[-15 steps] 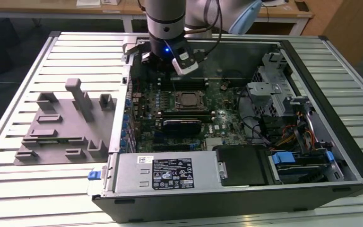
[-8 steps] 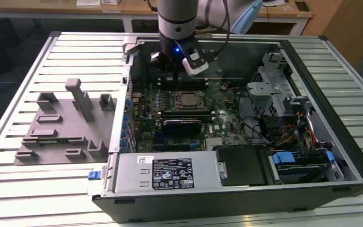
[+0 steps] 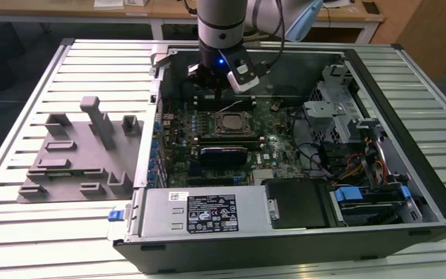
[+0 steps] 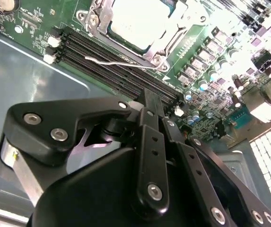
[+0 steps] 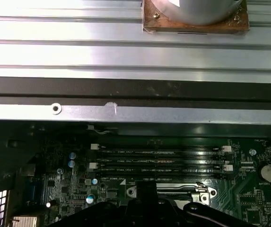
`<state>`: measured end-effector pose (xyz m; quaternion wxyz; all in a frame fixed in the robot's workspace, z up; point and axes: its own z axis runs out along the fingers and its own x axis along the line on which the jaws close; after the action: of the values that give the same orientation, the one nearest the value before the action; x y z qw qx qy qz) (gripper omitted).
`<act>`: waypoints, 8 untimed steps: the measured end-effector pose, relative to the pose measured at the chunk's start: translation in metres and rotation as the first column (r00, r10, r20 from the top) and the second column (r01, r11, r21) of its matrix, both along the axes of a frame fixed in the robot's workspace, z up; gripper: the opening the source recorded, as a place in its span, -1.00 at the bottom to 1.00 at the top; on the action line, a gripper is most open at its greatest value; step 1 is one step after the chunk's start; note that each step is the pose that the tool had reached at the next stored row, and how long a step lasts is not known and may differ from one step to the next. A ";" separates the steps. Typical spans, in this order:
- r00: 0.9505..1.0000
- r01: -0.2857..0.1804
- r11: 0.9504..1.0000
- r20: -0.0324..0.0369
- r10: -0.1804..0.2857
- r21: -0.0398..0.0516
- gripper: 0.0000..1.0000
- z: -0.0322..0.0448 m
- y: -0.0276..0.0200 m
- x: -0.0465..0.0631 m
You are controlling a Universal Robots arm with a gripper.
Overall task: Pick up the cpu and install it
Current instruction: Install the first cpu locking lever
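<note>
The cpu (image 3: 233,123) lies flat in the black socket frame (image 3: 216,132) in the middle of the motherboard, its silver-white top facing up. In the second wrist view the cpu (image 4: 135,21) sits inside the metal socket bracket, with a thin wire lever (image 4: 121,61) beside it. My gripper (image 3: 221,96) hangs above the board just behind the socket, near the case's rear wall. Its black fingers (image 4: 149,142) come together at the tip, so the gripper (image 4: 150,97) is shut on nothing and stands apart from the chip.
The open computer case (image 3: 355,58) rests on a slatted metal table (image 3: 21,104). A grey fixture plate (image 3: 76,157) with upright blocks lies at the exterior view's left. Memory slots (image 5: 159,161) run between socket and case wall (image 5: 126,113). Power supply (image 3: 207,212) and drive cage (image 3: 347,122) border the board.
</note>
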<state>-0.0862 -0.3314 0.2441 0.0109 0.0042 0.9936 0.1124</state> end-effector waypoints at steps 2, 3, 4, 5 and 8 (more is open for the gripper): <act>1.000 0.001 1.000 0.001 -0.001 -0.001 -0.79 -0.0001 0.0000 0.000; 1.000 0.001 1.000 0.002 -0.001 -0.002 -0.79 -0.0002 0.0000 0.000; 1.000 0.001 1.000 0.002 -0.001 -0.002 -0.79 -0.0003 0.0000 0.000; 1.000 0.002 1.000 0.003 -0.002 -0.002 -0.79 -0.0005 0.0000 0.000; 1.000 0.004 1.000 0.007 -0.004 -0.003 -0.79 -0.0015 0.0000 0.000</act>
<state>-0.0862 -0.3314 0.2427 0.0148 0.0056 0.9937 0.1109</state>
